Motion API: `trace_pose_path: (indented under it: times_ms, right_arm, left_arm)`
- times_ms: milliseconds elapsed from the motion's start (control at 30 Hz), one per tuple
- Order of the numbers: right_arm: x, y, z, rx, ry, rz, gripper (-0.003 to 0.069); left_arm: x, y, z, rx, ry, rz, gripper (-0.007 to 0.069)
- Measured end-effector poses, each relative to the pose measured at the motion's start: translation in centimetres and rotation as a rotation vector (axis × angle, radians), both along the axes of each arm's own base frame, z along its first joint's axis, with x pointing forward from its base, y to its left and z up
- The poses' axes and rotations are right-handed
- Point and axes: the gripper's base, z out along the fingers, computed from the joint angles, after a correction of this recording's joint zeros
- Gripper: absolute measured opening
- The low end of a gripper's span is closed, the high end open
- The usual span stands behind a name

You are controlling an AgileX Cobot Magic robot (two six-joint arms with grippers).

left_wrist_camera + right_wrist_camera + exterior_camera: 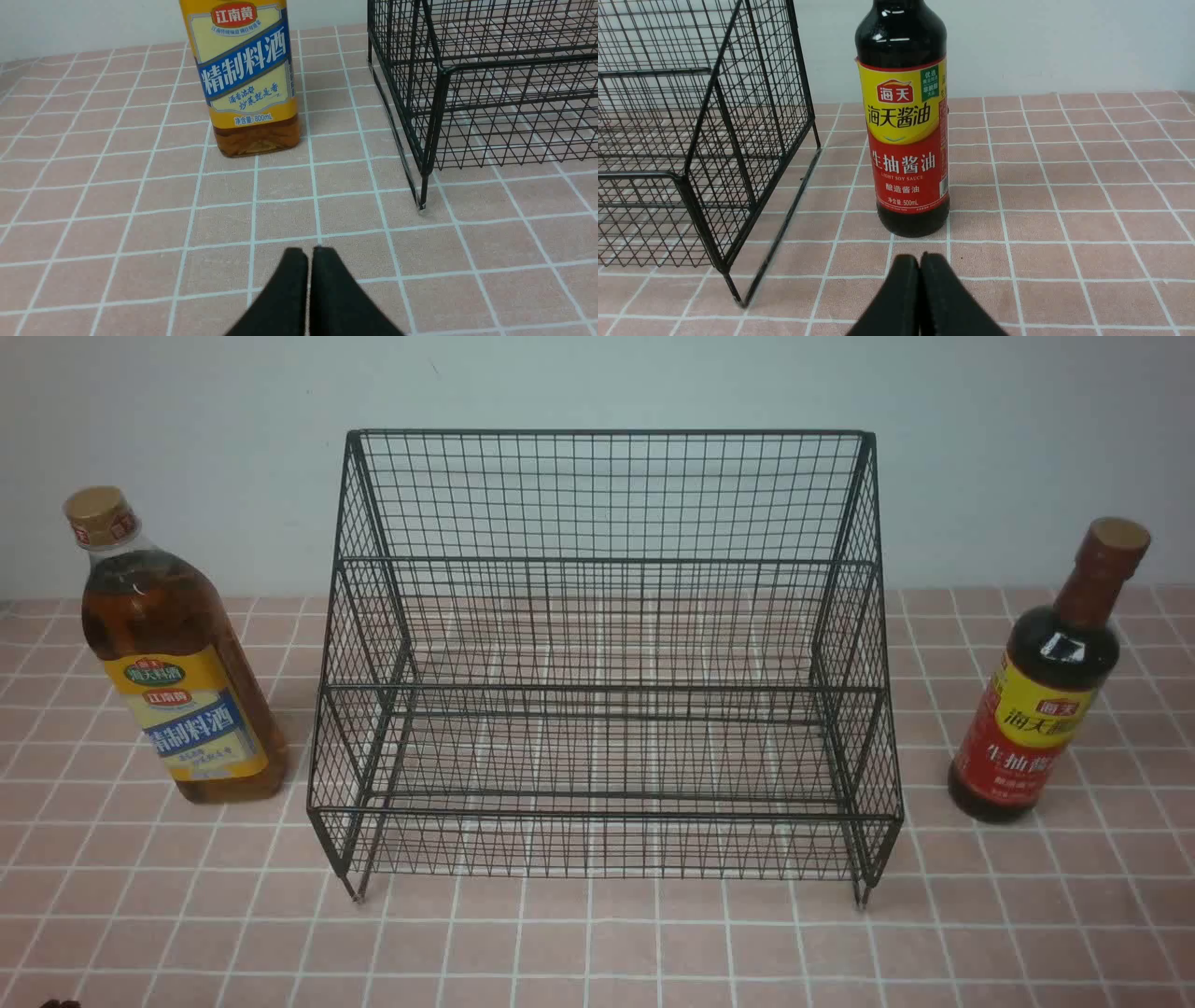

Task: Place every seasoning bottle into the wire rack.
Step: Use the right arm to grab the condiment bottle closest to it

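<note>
Black left claw (309, 252), right claw (920, 259) pressed together; amber bottle (250, 79), soy bottle (906, 140) partly cropped.

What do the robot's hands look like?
Both look alike. The left gripper and right gripper each have two plain black jaws, wide at the base, narrowing to rounded tips. No cables or markings show; the arms are out of view.

Matt black metal wire rack (607, 432). Glossy clear amber bottle (177, 663) and glossy dark soy-sauce bottle (1046, 709), with smooth shiny labels. Matt pink tiled tabletop (653, 943). My left gripper (308, 252) and right gripper (920, 259) look smooth, matt black.
</note>
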Motion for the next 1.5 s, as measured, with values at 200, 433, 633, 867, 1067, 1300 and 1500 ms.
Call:
trace_pose_path:
  times_ms: [200, 433, 633, 867, 1067, 1300, 1500]
  right_arm:
    - [0.0, 0.0, 0.0, 0.000, 0.000, 0.000, -0.0012]
    - [0.0, 0.0, 0.0, 0.000, 0.000, 0.000, -0.0012]
    - [0.0, 0.0, 0.0, 0.000, 0.000, 0.000, -0.0012]
    - [0.0, 0.0, 0.0, 0.000, 0.000, 0.000, -0.0012]
    - [0.0, 0.0, 0.0, 0.001, -0.004, 0.000, -0.0012]
    - [0.1, 0.0, 2.7, 0.193, -0.303, -0.002, -0.0012]
    - [-0.5, -0.5, 5.2, 0.296, -0.591, -0.028, -0.0012]
  left_arm:
    - [0.0, 0.0, 0.0, 0.000, 0.000, 0.000, -0.0007]
    - [0.0, 0.0, 0.0, 0.000, 0.000, 0.000, -0.0007]
    - [0.0, 0.0, 0.0, 0.000, 0.000, 0.000, -0.0007]
    - [0.0, 0.0, 0.0, 0.000, 0.000, 0.000, -0.0007]
    - [0.0, 0.0, 0.0, 0.000, 0.000, 0.000, -0.0007]
    - [0.0, 0.0, 0.0, 0.000, 0.000, 0.000, -0.0007]
    - [0.0, 0.0, 0.0, 0.000, 0.000, 0.000, -0.0007]
